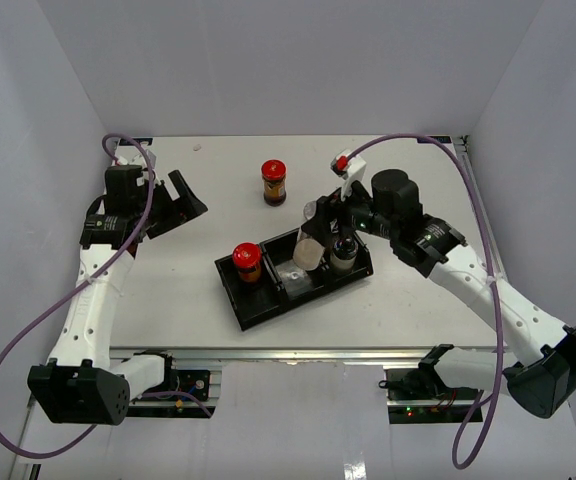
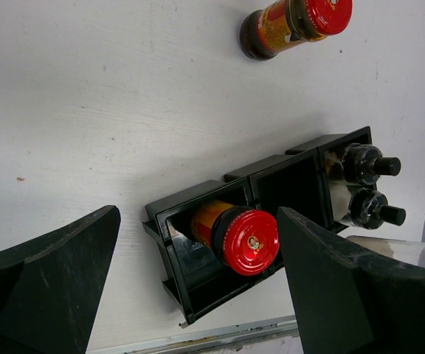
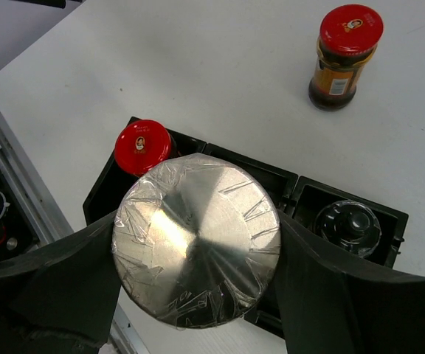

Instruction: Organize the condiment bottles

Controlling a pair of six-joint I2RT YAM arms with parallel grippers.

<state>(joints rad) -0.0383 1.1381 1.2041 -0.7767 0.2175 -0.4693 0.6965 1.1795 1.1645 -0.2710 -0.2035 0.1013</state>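
My right gripper [image 1: 318, 238] is shut on the silver-lidded jar [image 1: 310, 250] and holds it over the middle compartment of the black tray [image 1: 268, 313]. In the right wrist view the foil-wrapped silver lid [image 3: 196, 249] fills the space between my fingers. One red-lidded jar [image 1: 247, 262] stands in the tray's left compartment. It also shows in the left wrist view [image 2: 246, 240]. The other red-lidded jar [image 1: 273, 182] stands on the table behind the tray. Two black-capped shakers [image 2: 365, 164] [image 2: 371, 209] sit in the right compartment. My left gripper [image 1: 173, 205] is open and empty, far left of the tray.
The white table ends in a metal rail [image 1: 298, 353] just in front of the tray. White walls enclose the left, back and right sides. The right arm's cable [image 1: 438, 150] arcs over the back right corner.
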